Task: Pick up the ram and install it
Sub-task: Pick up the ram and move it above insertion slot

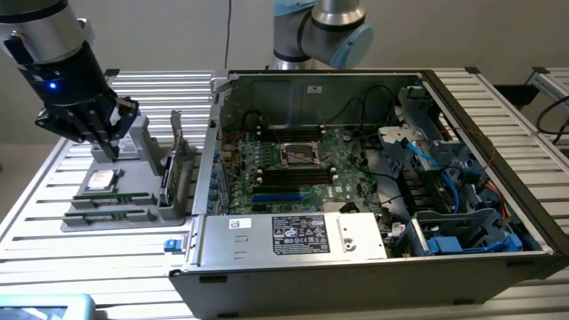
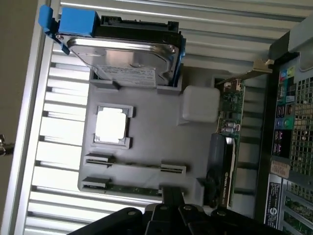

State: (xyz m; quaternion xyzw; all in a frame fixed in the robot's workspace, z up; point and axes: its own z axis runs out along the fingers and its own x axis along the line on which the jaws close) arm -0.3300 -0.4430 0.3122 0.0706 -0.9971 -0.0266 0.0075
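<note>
One gripper [image 1: 108, 152], black, fingers clenched together on nothing, hanging over grey tray [image 1: 160, 212] at the exterior view's left, clear of every part on it. Nearest below in that view: hard drive [image 1: 133, 143], silver, at the tray's far end. Next along: CPU [image 1: 102, 180], pale square in its own recess. Beyond that: ram [image 1: 106, 217], thin green stick standing on its long edge between two end clips in the row farthest from the hard drive, untouched; in the wrist view, ram [image 2: 132, 188] just beside the dark fingertips [image 2: 161, 215]. Neighbouring row, between ram and CPU: a second thin green ram stick. Expansion card [image 1: 178, 157], upright along the tray edge nearest the case. Case [image 1: 356, 283], open, at the exterior view's right, motherboard [image 1: 356, 167] bare inside with dark slots [image 1: 294, 177] beside the socket. Step in hand, by judgement: approach to the pick; nothing lifted, nothing installed. Requirement for any pick, by judgement: jaws parted first, then set across the stick's flat faces, clear of the end clips.
</note>
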